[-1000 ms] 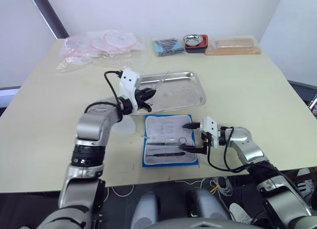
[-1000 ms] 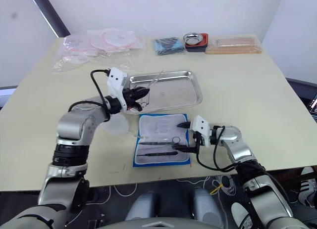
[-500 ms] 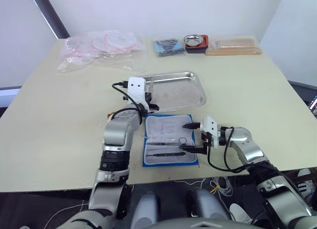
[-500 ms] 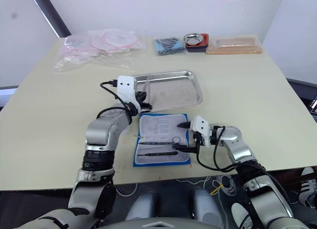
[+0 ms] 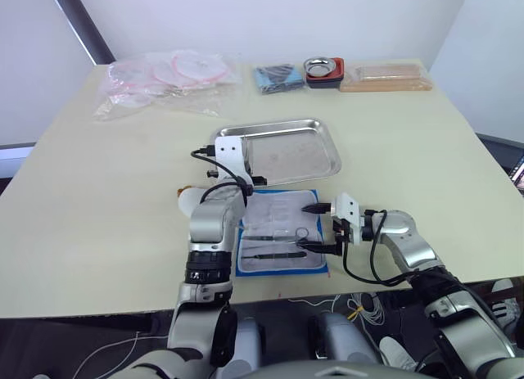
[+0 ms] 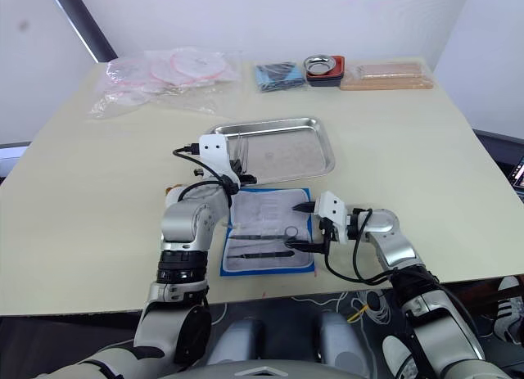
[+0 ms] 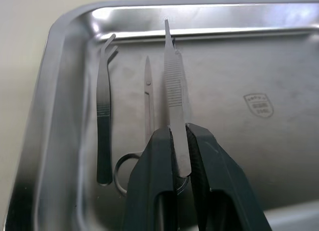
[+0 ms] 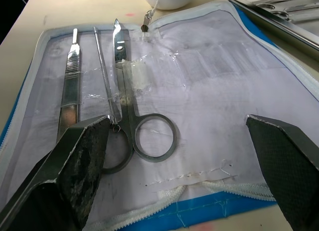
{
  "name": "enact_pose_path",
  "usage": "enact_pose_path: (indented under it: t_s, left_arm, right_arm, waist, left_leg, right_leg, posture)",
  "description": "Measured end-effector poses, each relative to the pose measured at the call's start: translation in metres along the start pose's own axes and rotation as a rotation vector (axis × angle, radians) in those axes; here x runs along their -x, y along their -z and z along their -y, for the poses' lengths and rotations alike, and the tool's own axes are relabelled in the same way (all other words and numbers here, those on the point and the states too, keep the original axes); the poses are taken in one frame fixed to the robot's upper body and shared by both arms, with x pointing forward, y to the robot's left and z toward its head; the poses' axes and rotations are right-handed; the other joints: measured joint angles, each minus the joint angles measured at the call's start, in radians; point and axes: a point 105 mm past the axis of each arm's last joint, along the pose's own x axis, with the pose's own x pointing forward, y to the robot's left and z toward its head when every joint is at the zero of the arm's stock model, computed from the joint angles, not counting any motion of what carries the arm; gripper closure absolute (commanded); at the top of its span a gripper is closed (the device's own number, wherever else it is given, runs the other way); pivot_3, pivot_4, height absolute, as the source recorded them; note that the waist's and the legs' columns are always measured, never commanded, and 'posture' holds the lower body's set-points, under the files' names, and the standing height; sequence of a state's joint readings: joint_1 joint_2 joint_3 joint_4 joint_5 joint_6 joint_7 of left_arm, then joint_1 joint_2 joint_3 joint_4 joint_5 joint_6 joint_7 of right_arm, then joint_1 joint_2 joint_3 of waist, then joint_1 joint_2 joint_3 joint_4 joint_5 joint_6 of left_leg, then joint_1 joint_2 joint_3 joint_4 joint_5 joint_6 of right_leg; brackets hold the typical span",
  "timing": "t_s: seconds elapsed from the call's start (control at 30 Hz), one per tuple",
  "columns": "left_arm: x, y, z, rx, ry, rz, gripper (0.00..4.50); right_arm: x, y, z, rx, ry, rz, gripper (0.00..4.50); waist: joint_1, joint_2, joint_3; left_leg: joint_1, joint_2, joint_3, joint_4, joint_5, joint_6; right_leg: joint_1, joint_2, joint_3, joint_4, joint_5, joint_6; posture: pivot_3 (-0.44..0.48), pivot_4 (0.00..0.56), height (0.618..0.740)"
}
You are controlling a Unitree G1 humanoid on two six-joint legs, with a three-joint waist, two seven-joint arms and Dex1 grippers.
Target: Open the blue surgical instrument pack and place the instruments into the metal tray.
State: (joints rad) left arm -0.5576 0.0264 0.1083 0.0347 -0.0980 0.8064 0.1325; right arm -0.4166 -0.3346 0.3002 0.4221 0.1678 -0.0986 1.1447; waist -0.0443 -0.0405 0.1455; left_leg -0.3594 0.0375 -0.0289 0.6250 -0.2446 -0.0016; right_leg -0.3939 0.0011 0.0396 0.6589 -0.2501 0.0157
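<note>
Steel tweezers sat pinched in the left gripper over the metal tray's left end, above scissors already there; released crooked, they could tangle. The right gripper gaped wide over the blue surgical instrument pack, open near the table's front edge.

- The metal tray is bare from its centre to three o'clock; tweezers and scissors crowd its nine o'clock end.
- The left gripper, clamped on steel tweezers, hangs over that end.
- The right gripper, spread wide, blocks the blue surgical instrument pack at three o'clock.
</note>
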Motion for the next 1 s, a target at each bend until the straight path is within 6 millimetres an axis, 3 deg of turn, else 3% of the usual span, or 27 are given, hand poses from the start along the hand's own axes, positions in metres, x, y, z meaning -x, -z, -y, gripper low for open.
enact_pose_path:
  t_s: [0.4, 0.73, 1.0]
  left_arm:
    - [-0.003, -0.005, 0.015, -0.029, 0.05, 0.004, 4.28]
    - [-0.009, 0.003, 0.025, -0.032, 0.043, -0.064, 4.28]
    - [-0.009, 0.004, 0.02, -0.03, 0.003, -0.072, 4.28]
  right_arm:
    - [0.0, 0.0, 0.0, 0.0, 0.002, 0.001, 0.0]
    - [-0.001, 0.0, 0.0, -0.002, 0.006, 0.003, 0.0]
    - [-0.001, 0.0, 0.0, -0.002, 0.011, 0.005, 0.0]
  waist:
    - [0.0, 0.0, 0.0]
    - [-0.001, 0.0, 0.0]
    - [-0.001, 0.0, 0.0]
  left_leg:
    - [0.0, 0.0, 0.0, 0.0, 0.0, 0.0]
    - [0.0, 0.0, 0.0, 0.0, 0.0, 0.0]
    - [0.0, 0.0, -0.001, 0.0, 0.0, 0.0]
  right_leg:
    - [0.0, 0.0, -0.002, 0.0, 0.0, 0.0]
    - [0.0, 0.0, -0.003, 0.0, 0.0, 0.0]
    - [0.0, 0.0, -0.004, 0.0, 0.0, 0.0]
  posture:
    - [0.0, 0.15, 0.74]
    - [0.0, 0.15, 0.74]
    - [0.0, 0.15, 0.74]
